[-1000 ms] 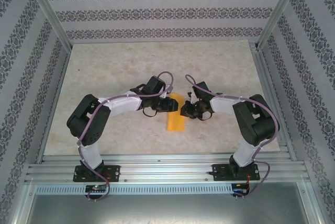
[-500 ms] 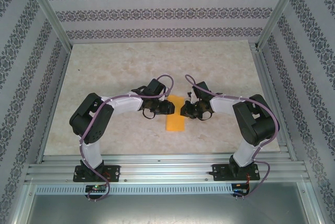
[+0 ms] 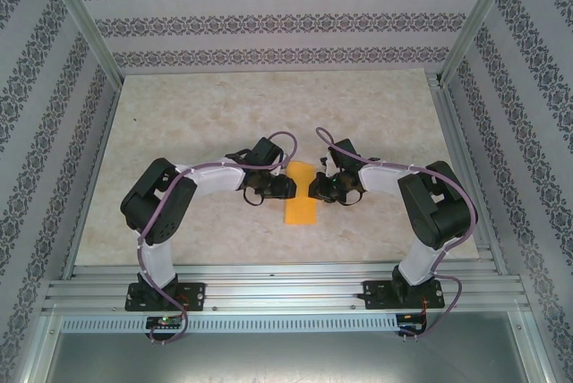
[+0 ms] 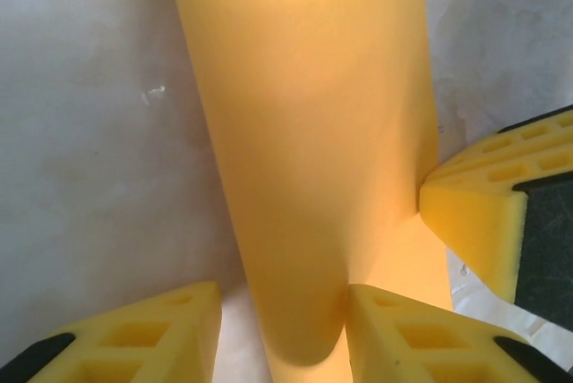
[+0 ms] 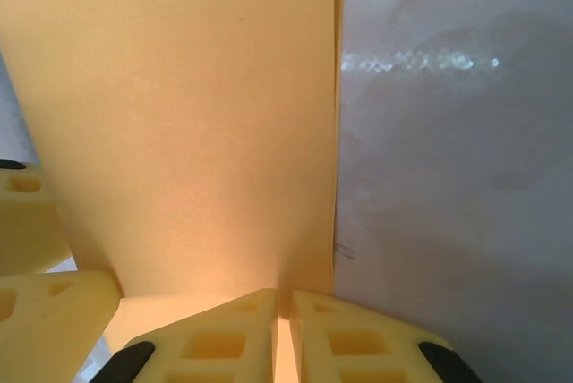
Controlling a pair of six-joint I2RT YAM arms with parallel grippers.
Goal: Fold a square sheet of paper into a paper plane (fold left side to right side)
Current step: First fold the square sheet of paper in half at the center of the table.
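While the work is carried at the middle of the pale marbled table [image 3: 179, 123], the black-and-white left arm [image 3: 210, 175] is seen drawn back a little toward its own side compared with a second ago, whereas the right arm [image 3: 394, 171] is left where it was. The thin orange-yellow square sheet of paper [image 3: 300, 208], already doubled into a narrow strip, is kept lying between the two grippers. The right gripper [image 5: 282, 298] is closed on the sheet's stacked free edges, so they are pinned. The left gripper [image 4: 277, 311] is held part-way open, its yellow foam fingers [image 4: 403, 329] set either side of the rounded fold [image 4: 295, 249] without pinching it. The fold is judged laid over but not yet creased, so flattening remains to be done.
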